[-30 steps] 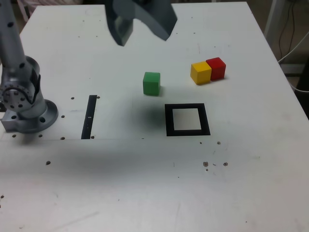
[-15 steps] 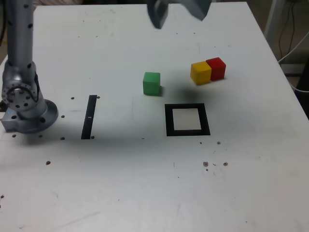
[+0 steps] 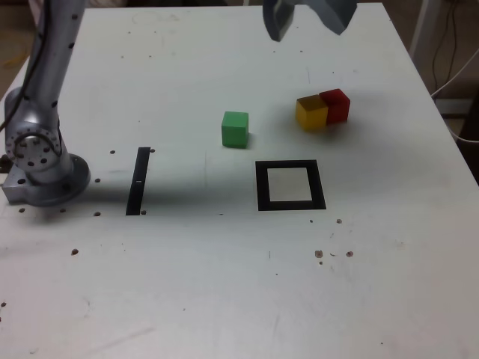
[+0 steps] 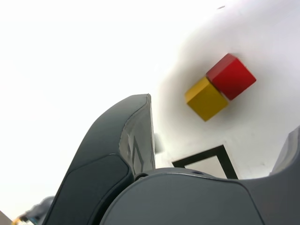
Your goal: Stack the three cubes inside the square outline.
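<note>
The white table (image 3: 224, 299) carries everything. The gripper (image 3: 308, 16) hangs high with jaws spread wide and empty, likely lining up a pick. The square outline (image 3: 290, 185) is vacant; yellow cube (image 3: 310, 114) touches red cube (image 3: 336, 105); green cube (image 3: 235, 129) sits apart.

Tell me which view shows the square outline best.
The exterior view: the whole square outline lies unobstructed on the table, empty. The wrist view catches only one corner of it, the rest hidden behind the gripper body.
</note>
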